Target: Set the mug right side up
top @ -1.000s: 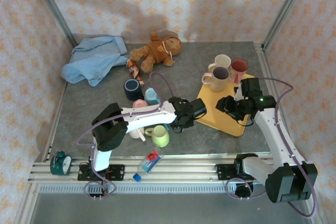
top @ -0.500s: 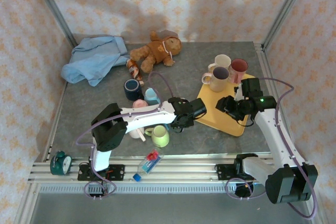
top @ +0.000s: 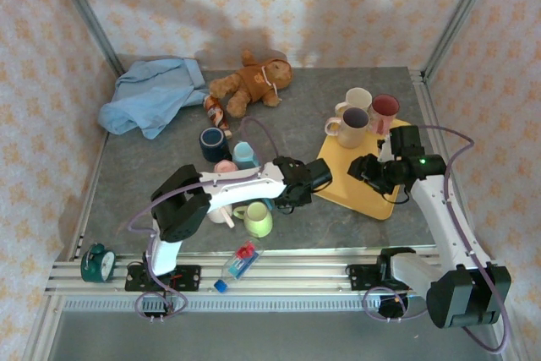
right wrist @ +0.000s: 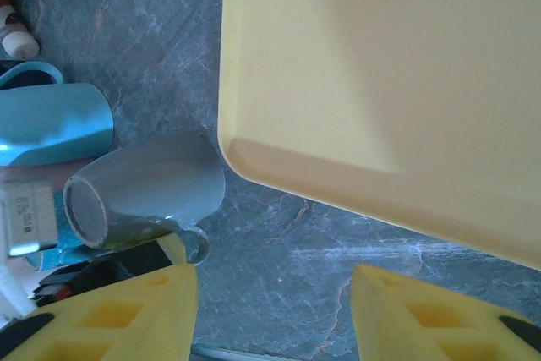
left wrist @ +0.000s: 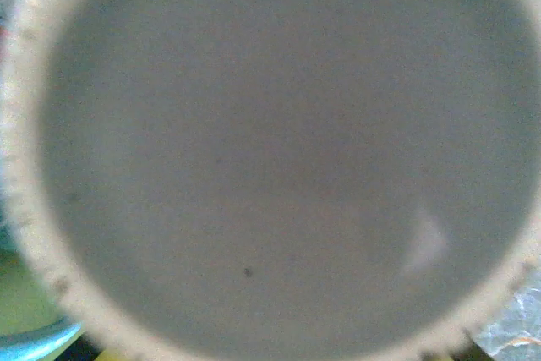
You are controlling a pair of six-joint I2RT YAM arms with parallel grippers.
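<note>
Judging from how things lay, the task was taken to be partway done at most. The grey mug was found on its side rather than upright, toward the middle of the table's near edge and just beside the left edge of the yellow tray, with its handle turned downward. The left gripper was set close against the mug, but whether it was clamped on it or merely beside it could not be told. The right gripper was held over the tray's near-left edge with its jaws apart and nothing between them. Tipping the mug onto its base and letting it go were reckoned to remain. Among the containers, a cream mug, a beige mug and a red mug were grouped upright at the tray's far corner, and nothing could be made out inside them. A green mug was stood mouth-up by the table's near edge, apparently empty, and a light blue mug was stood upright just beside the grey one.
</note>
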